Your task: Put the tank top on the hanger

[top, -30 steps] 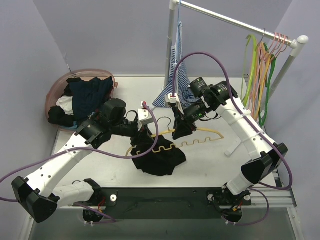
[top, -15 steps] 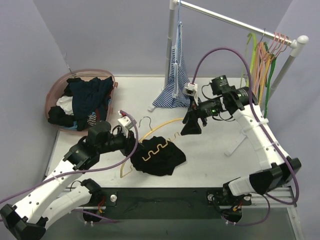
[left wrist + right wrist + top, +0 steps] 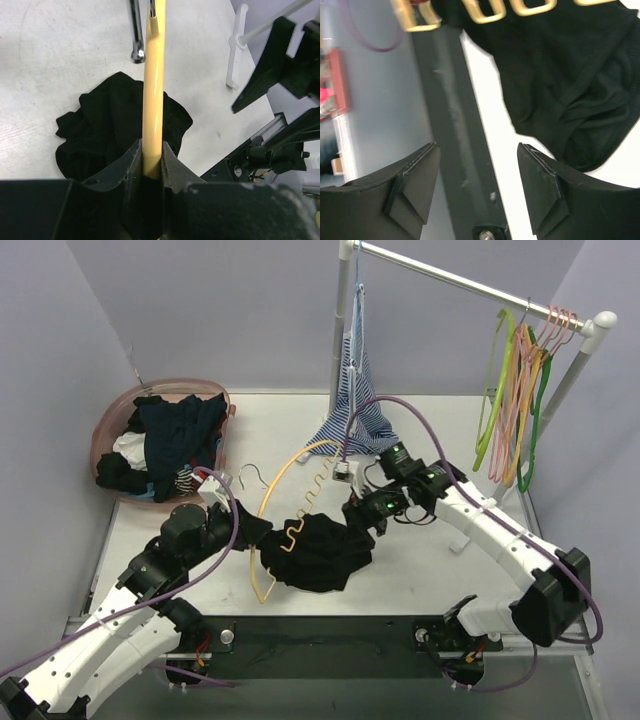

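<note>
Top external: tank top on white table, lavender walls behind.

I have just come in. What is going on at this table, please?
Two robot arms are working to put a black tank top on a yellow hanger. The left gripper is shut on the hanger and holds it over the tank top, which lies crumpled on the table. The right gripper is open, holds nothing, and hovers by the edge of the tank top. The tank top is not yet on the hanger.
</note>
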Robot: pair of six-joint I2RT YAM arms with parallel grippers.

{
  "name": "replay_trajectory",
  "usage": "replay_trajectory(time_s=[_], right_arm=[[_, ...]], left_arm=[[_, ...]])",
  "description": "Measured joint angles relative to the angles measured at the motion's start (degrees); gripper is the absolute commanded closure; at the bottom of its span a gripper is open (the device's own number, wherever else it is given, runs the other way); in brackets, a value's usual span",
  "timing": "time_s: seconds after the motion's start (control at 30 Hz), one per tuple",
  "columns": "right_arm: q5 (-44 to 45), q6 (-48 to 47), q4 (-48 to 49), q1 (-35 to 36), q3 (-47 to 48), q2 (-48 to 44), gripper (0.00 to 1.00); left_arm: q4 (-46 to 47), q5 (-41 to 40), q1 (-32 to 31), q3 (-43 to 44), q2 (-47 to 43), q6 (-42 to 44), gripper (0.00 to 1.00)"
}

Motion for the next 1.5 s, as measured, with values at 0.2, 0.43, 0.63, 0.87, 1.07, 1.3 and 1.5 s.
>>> replay_trajectory(time_s=[0.2, 0.43, 0.63, 0.87, 1.07, 1.3, 1.5], right_arm=[[12.2, 7.0, 7.8, 9.8, 0.1, 8.8, 0.39], [23.0, 9.2, 14.3, 16.3, -1.5, 12.0, 0.38], [30.9, 9.6, 16.9, 16.9, -0.3, 17.0, 0.55], [35.2, 9.9, 17.1, 17.0, 1.3, 21.0, 0.98], [37.2, 9.4, 16.1, 15.7, 1.9, 19.6, 1.0], [34.3, 6.6, 11.6, 3.7, 5.1, 13.5, 1.0], [26.8, 4.5, 7.7, -5.7, 8.5, 8.2, 1.0]], left_arm=[[0.7, -2.6, 0.0, -2.0, -1.5, -5.9, 1.0], [0.3, -7.4, 0.0, -2.7, -5.1, -11.8, 1.0], [-0.3, -8.4, 0.0, -3.3, -5.3, -14.3, 1.0], [-0.5, -8.8, 0.0, -3.6, -5.4, -15.3, 1.0], [-2.0, -8.5, 0.0, -3.6, -6.6, -12.9, 1.0], [-2.1, -3.7, 0.0, -3.1, -8.1, -3.7, 1.0], [0.6, 2.6, 0.0, 0.3, -6.1, 4.9, 1.0]])
